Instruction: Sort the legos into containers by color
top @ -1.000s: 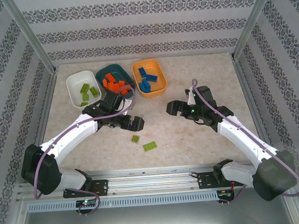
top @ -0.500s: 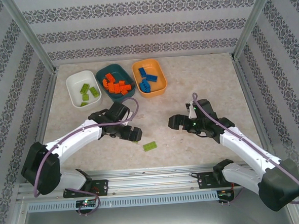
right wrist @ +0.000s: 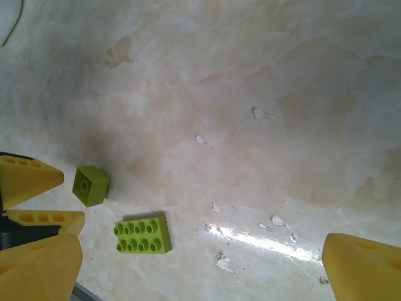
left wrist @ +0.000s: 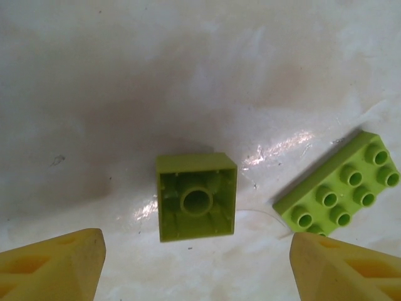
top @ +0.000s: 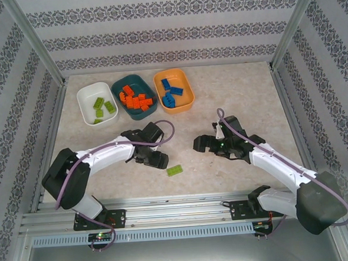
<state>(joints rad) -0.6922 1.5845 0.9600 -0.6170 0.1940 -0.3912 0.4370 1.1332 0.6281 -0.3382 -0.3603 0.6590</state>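
Observation:
A small lime green lego (left wrist: 197,205) lies upside down on the table, hollow side up. It sits just ahead of my left gripper (left wrist: 197,269), whose yellow fingers (left wrist: 53,266) stand wide open on either side with nothing held. In the top view the left gripper (top: 157,159) covers this brick. A flat lime green eight-stud lego (top: 175,170) lies just to its right (left wrist: 341,191). My right gripper (top: 201,143) hovers open and empty over bare table, with both green legos (right wrist: 143,234) off to its left. The white tub (top: 86,94) holds green legos, the teal tub (top: 136,81) orange ones, the orange tub (top: 184,82) blue ones.
The three tubs stand in a row at the back left. Patterned walls and metal posts enclose the table. In the right wrist view the left gripper's yellow fingers (right wrist: 28,179) flank the small green lego (right wrist: 91,185).
My left gripper has moved toward the near edge and come down over the small green lego, which it now covers in the top view. The right gripper has drifted nearer too.

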